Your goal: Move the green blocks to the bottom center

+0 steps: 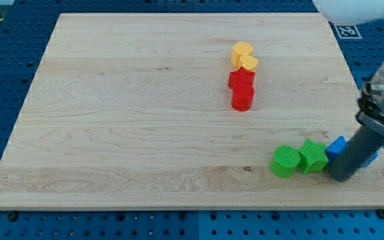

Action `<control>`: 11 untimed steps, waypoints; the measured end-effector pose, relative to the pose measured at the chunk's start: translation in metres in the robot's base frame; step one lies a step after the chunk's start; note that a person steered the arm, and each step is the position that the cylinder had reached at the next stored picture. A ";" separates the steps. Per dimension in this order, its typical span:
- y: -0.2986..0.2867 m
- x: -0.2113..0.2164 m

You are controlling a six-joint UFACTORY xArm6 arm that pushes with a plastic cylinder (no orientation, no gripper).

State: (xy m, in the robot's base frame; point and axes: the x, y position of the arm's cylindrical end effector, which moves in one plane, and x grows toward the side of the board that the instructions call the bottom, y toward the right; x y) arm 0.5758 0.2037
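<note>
The green cylinder [285, 162] and green star block [312, 157] lie touching at the surface's [112, 133] bottom right. No hand is fitted; my tip [342, 177] sits just right, beside a blue block [337, 146]. A steady leftward push through both is advised.

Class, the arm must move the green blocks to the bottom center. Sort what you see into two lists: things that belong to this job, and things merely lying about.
Belong to the job:
- green round block
- green star-shaped block
- my tip, just to the view's right of the green blocks

Lying about:
- blue block, partly hidden by the rod
- two yellow blocks
- two red blocks
</note>
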 end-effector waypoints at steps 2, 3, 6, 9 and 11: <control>-0.033 -0.017; -0.054 -0.018; -0.101 -0.020; -0.162 -0.022; -0.144 -0.059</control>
